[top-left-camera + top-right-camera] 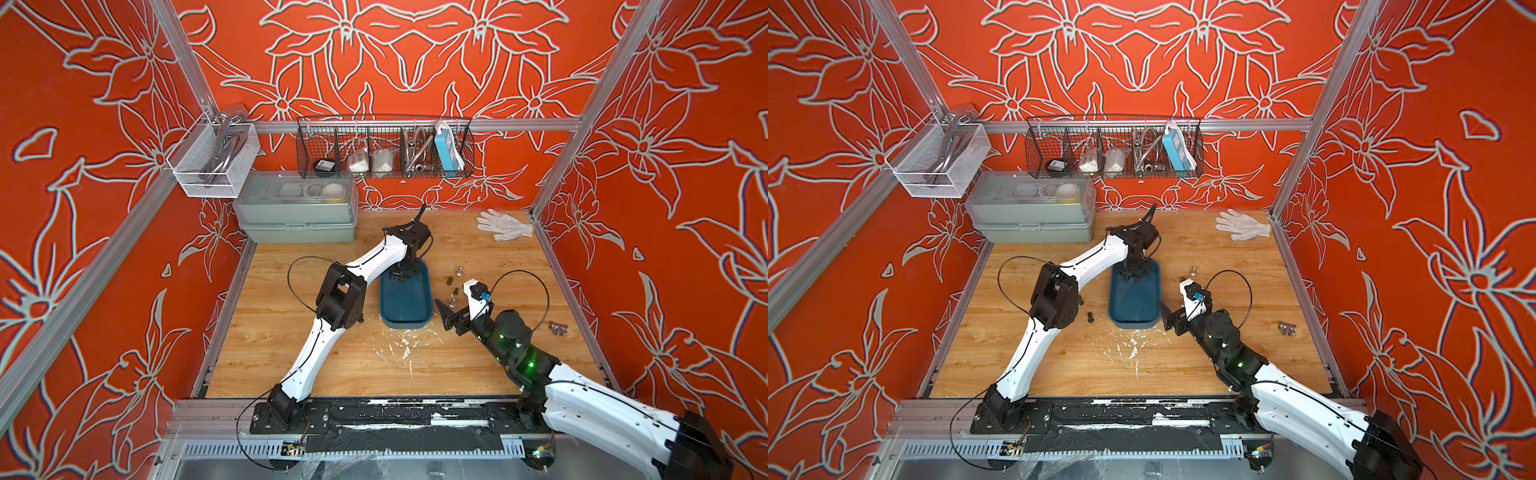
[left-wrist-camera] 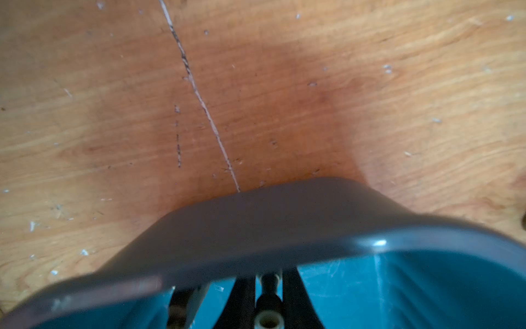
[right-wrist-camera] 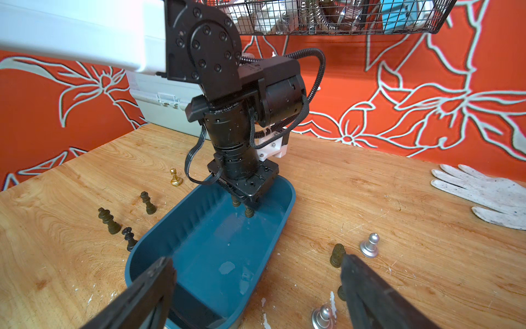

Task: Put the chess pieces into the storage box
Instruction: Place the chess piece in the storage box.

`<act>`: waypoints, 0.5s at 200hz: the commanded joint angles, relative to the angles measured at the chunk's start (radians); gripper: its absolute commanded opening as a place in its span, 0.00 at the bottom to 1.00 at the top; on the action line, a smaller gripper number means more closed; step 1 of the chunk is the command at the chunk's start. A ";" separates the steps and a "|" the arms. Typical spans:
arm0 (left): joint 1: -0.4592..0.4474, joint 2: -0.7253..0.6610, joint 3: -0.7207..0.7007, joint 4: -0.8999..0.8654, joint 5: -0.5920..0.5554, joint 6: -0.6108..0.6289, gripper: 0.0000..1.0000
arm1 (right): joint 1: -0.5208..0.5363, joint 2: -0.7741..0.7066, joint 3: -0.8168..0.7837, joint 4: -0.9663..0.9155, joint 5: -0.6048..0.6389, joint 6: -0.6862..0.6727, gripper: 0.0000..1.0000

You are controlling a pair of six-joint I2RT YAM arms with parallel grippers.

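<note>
Right wrist view — left pincer (image 3: 244, 208) grips a dark chess piece (image 3: 249, 213) inside storage box (image 3: 182, 228) — right pincer (image 3: 255, 262) wide.

The storage box (image 1: 406, 309) sits in the middle of the tabletop (image 1: 291, 353), long side running front to back. Left gripper (image 3: 242, 208) is down inside its far end, with a chess piece (image 2: 267, 296) between the fingers. Left of the box you've got four chess pieces (image 3: 109, 220), the nearest one just beside its wall. Four more pieces (image 3: 370, 245) are off its right side. Right gripper (image 3: 256, 259) hovers just off the box's right side. Lidded case (image 1: 297, 208) in the far left corner, work glove (image 1: 505, 224) in the far right corner, metal fitting (image 1: 557, 328) by the right edge.
</note>
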 commanded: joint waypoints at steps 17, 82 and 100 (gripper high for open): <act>0.004 0.019 0.030 -0.024 -0.017 0.010 0.16 | 0.004 -0.011 -0.012 0.021 0.019 0.011 0.96; 0.004 0.042 0.063 -0.026 -0.036 0.019 0.17 | 0.004 -0.008 -0.012 0.024 0.013 0.012 0.96; 0.004 0.052 0.074 -0.028 -0.030 0.020 0.17 | 0.004 -0.010 -0.013 0.021 0.015 0.012 0.96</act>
